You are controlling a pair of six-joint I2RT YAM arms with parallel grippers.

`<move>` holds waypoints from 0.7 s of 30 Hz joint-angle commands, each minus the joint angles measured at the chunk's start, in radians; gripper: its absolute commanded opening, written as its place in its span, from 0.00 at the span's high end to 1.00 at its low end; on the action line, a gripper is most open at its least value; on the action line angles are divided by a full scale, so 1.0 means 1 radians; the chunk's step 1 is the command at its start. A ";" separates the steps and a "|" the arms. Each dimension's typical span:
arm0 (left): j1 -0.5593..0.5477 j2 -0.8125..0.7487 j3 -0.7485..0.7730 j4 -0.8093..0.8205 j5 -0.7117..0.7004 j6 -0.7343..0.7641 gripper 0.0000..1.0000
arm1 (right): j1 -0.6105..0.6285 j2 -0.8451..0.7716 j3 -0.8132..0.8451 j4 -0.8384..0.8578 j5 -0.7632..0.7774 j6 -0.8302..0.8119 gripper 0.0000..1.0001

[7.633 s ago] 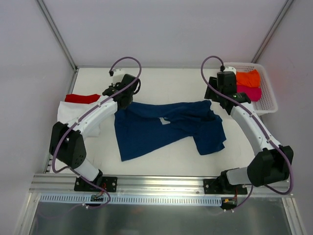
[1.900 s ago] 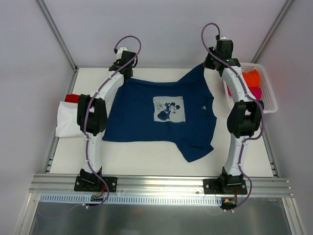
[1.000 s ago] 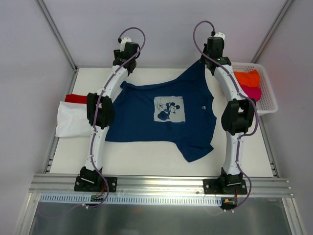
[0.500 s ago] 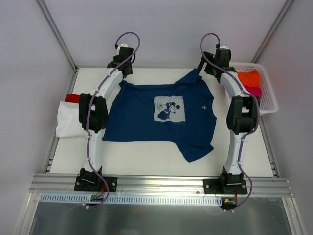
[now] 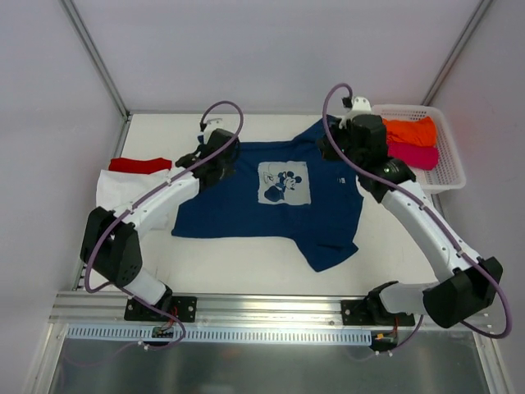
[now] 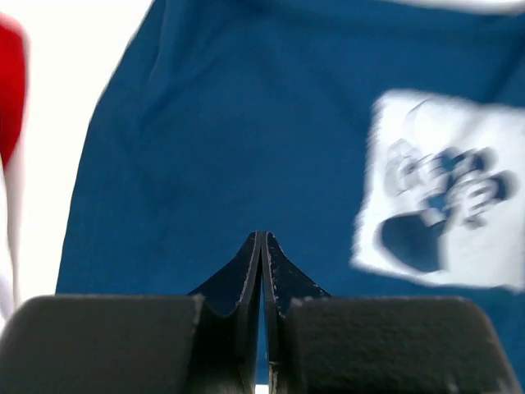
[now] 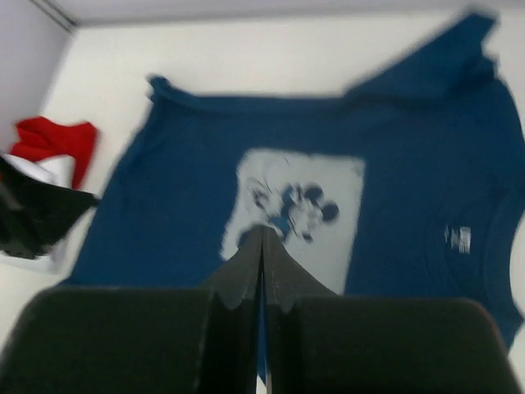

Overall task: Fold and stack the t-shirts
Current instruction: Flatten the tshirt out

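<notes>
Nearby, red tee (image 5: 139, 165) and white tee (image 5: 111, 187) lie left of navy tee (image 5: 246, 213)

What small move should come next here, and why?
The navy t-shirt lies spread print-up; the left gripper and right gripper hover above it, shut and empty. Probably open both and lower to a shirt edge for the first fold.

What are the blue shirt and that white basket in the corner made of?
The navy t-shirt looks like soft matte cloth, probably cotton: it lies limp and wrinkled, without shine. The basket looks like rigid white plastic, judging by its even mesh walls and smooth rim.
</notes>
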State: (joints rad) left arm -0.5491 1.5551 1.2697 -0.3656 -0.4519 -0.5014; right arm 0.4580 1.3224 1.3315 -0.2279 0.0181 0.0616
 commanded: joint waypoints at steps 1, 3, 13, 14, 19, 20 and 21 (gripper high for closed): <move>0.009 -0.035 -0.125 -0.010 0.022 -0.083 1.00 | 0.017 -0.008 -0.194 -0.113 0.071 0.116 0.99; 0.008 -0.038 -0.164 -0.010 0.041 -0.091 1.00 | 0.040 -0.058 -0.316 -0.090 0.088 0.144 0.99; -0.029 0.045 -0.245 -0.012 0.116 -0.129 1.00 | 0.177 -0.035 -0.495 -0.123 0.189 0.248 1.00; -0.032 0.048 -0.247 -0.010 0.139 -0.132 1.00 | 0.189 -0.041 -0.505 -0.132 0.209 0.273 1.00; -0.112 0.094 -0.222 -0.012 0.127 -0.132 1.00 | 0.269 -0.055 -0.538 -0.226 0.333 0.342 1.00; -0.121 0.120 -0.216 -0.012 0.121 -0.131 1.00 | 0.286 -0.052 -0.540 -0.247 0.356 0.368 0.99; -0.129 0.132 -0.202 -0.012 0.121 -0.134 1.00 | 0.292 -0.049 -0.543 -0.255 0.365 0.379 1.00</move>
State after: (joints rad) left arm -0.6445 1.6466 1.0328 -0.3786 -0.3397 -0.6144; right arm 0.7223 1.3010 0.7963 -0.4118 0.2779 0.3565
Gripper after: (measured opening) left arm 0.004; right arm 0.009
